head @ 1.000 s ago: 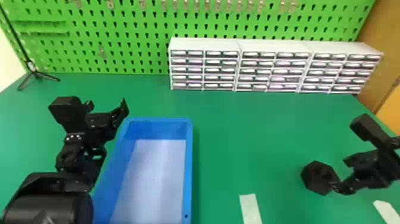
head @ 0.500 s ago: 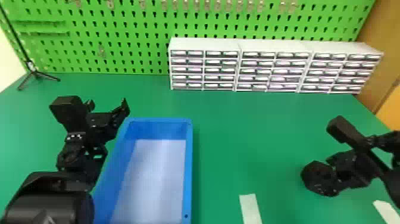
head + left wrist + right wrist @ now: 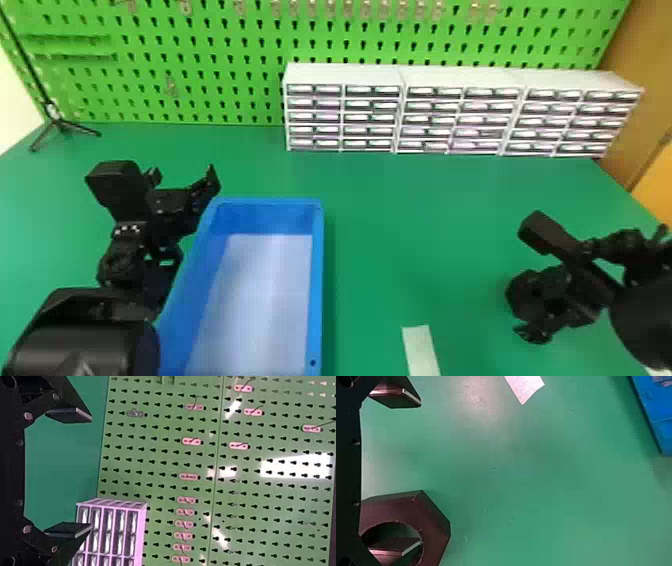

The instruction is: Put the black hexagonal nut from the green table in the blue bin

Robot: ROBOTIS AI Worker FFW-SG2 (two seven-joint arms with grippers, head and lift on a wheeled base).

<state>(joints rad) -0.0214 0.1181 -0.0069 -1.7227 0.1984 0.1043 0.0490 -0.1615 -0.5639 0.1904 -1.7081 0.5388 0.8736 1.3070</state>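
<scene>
Nut: the black nut (image 3: 431,526) is lying on the green table (image 3: 440,225), at the right claw.
Right claw (image 3: 537,310): its fingers are standing spread, one showing within the nut's hole.
Left claw (image 3: 183,176): waiting beside the blue bin (image 3: 317,280), fingers standing spread.

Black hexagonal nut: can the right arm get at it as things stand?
Probably yes. The right claw is open at the nut, one finger showing within its hole's outline. I see nothing blocking; the blue bin sits well aside.
</scene>
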